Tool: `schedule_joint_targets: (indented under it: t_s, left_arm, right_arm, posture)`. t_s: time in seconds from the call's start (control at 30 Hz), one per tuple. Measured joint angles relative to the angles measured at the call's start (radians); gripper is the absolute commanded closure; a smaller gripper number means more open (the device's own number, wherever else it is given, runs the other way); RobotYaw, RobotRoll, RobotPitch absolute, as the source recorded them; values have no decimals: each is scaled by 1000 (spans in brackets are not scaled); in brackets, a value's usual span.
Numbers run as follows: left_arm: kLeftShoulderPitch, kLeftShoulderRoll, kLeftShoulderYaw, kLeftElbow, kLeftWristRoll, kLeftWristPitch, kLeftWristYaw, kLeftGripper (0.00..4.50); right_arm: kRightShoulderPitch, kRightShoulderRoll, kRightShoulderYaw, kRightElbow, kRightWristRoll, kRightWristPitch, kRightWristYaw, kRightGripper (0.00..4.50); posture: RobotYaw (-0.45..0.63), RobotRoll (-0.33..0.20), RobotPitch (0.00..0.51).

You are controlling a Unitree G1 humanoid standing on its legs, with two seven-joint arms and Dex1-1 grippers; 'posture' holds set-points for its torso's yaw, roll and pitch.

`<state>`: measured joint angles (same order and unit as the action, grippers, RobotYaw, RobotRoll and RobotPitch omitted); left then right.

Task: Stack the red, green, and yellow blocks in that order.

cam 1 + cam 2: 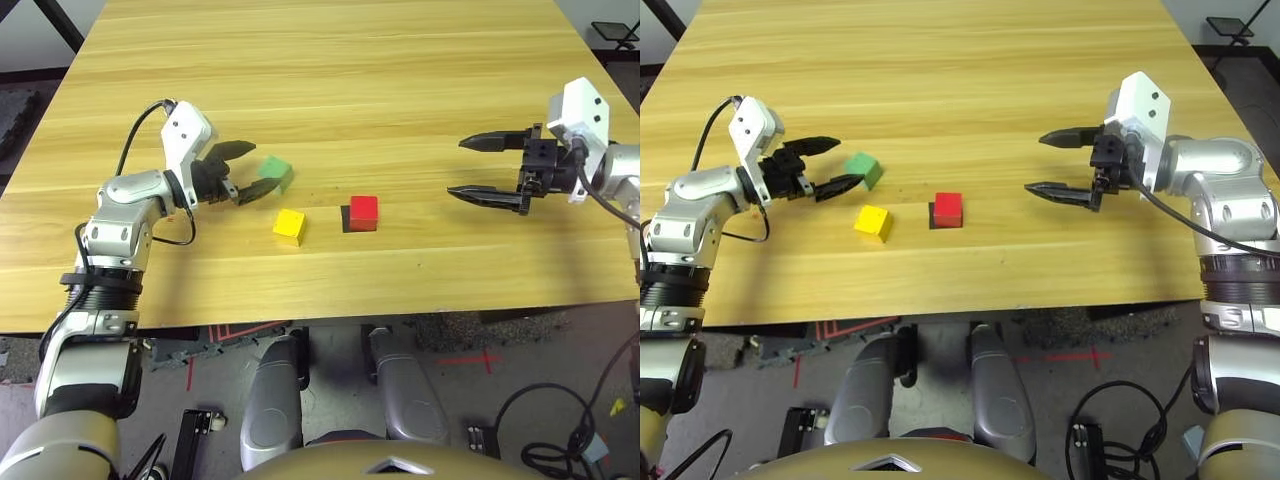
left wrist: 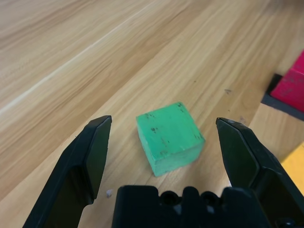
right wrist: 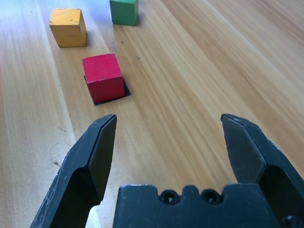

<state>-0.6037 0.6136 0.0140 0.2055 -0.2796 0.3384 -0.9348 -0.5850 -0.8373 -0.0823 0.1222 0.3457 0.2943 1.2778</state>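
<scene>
The red block [image 1: 364, 211] sits on a flat black square patch [image 1: 347, 218] near the middle of the wooden table. The yellow block [image 1: 289, 225] lies just to its left, nearer the front edge. The green block [image 1: 275, 172] rests behind the yellow one, a little further left. My left gripper [image 1: 244, 171] stands open at the green block's left side; in the left wrist view the green block [image 2: 169, 137] lies between the spread fingers [image 2: 93, 152], untouched. My right gripper [image 1: 473, 168] hangs open and empty, well right of the red block [image 3: 103, 76].
The wooden table [image 1: 330, 80] stretches bare behind the blocks. Its front edge [image 1: 320, 318] runs close below them. Cables lie on the floor [image 1: 550, 440] at the lower right.
</scene>
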Motion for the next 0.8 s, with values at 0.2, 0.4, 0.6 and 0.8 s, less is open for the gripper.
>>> schedule_joint_targets:
  t_s: [0.2,0.4,0.6,0.8]
  left_arm:
    - [48,-19,-13,-213,-21,218,88,0]
    - [67,-53,-12,-266,-3,286,201,0]
    - [74,-112,-7,-255,30,287,332,0]
    - [75,-112,-7,-253,31,293,346,0]
  right_arm:
    - [19,0,-5,-20,14,9,-39,73]
    - [33,0,-10,-42,24,15,-58,73]
    - [62,-6,-23,-79,43,34,-70,73]
    - [85,-21,-38,-122,95,76,-64,73]
  posture:
    - [252,30,234]
    - [245,31,235]
    - [238,30,234]
    - [237,30,235]
